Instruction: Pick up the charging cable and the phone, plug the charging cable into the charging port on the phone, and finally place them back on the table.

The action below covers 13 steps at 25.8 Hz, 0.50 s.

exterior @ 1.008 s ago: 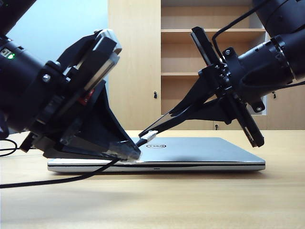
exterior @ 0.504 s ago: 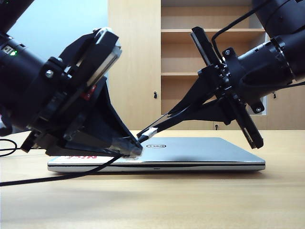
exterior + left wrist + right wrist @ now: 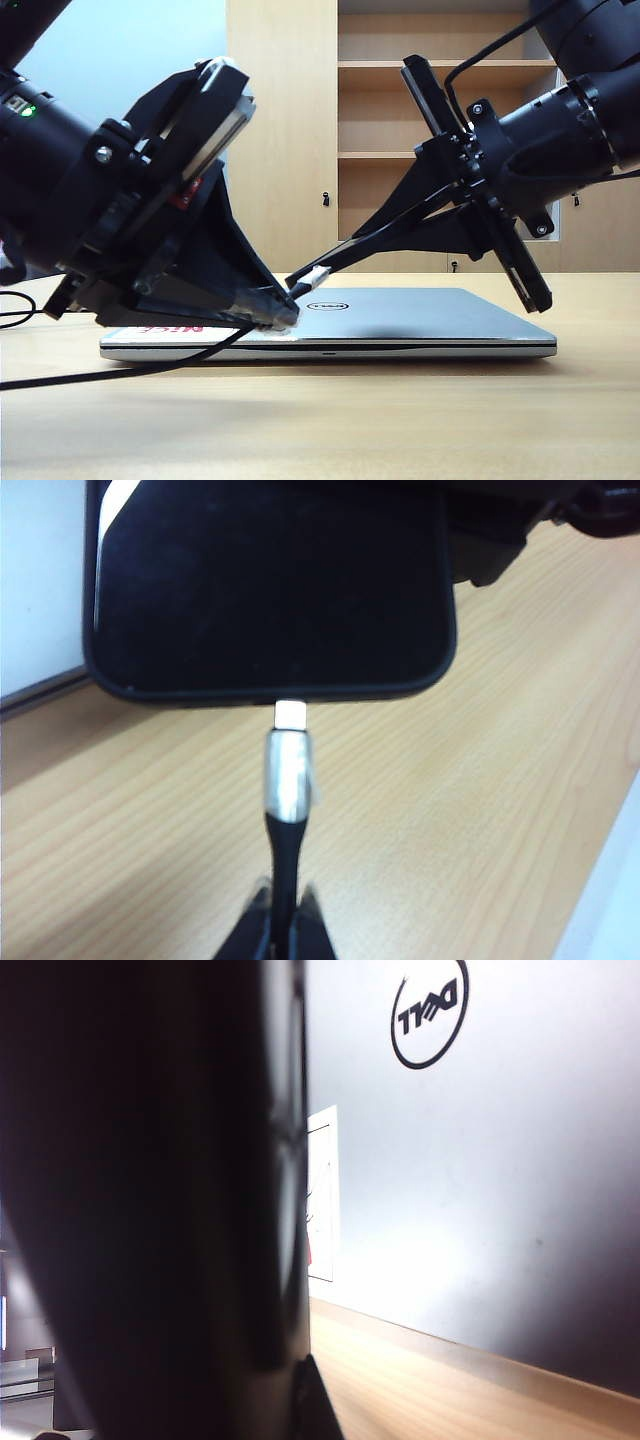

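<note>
You're at the plugging step: just in front of the laptop (image 3: 400, 315), your left gripper (image 3: 283, 925) pinches the charging cable (image 3: 287, 780), its plug at the phone (image 3: 270, 580) clamped in the right gripper (image 3: 295, 285). Next, push straight in.

Left arm: angled down from the exterior view's left, wrist pitched low.
Left gripper (image 3: 283, 920): fingers pinched together on the charging cable (image 3: 286, 790).
Right arm: slanted in from the right.
Right gripper (image 3: 300, 282): jaws clamped on the phone (image 3: 270, 580), tips near the left gripper.
</note>
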Each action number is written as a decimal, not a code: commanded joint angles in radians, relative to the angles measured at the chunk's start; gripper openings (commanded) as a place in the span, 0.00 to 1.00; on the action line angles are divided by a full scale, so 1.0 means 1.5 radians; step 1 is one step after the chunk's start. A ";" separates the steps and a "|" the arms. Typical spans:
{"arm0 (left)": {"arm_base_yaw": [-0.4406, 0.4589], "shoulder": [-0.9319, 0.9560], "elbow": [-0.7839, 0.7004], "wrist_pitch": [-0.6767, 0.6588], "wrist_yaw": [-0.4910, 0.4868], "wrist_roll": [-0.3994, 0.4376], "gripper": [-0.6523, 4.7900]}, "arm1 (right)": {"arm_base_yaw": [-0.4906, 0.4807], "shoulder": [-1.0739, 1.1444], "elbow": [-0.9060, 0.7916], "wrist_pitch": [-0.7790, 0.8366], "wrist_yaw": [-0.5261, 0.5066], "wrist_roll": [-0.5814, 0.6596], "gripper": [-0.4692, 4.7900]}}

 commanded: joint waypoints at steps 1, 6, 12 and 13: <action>0.000 -0.001 0.001 0.012 0.000 -0.010 0.11 | 0.001 -0.005 0.005 0.032 -0.021 -0.020 0.08; 0.000 -0.001 0.001 0.030 0.000 -0.020 0.11 | 0.001 -0.005 0.005 0.033 -0.021 -0.025 0.08; 0.001 -0.001 0.001 0.040 0.000 -0.020 0.11 | 0.001 -0.005 0.005 0.038 -0.031 -0.033 0.08; 0.001 -0.001 0.001 0.041 0.000 -0.020 0.11 | 0.001 -0.004 0.005 0.044 -0.038 -0.036 0.08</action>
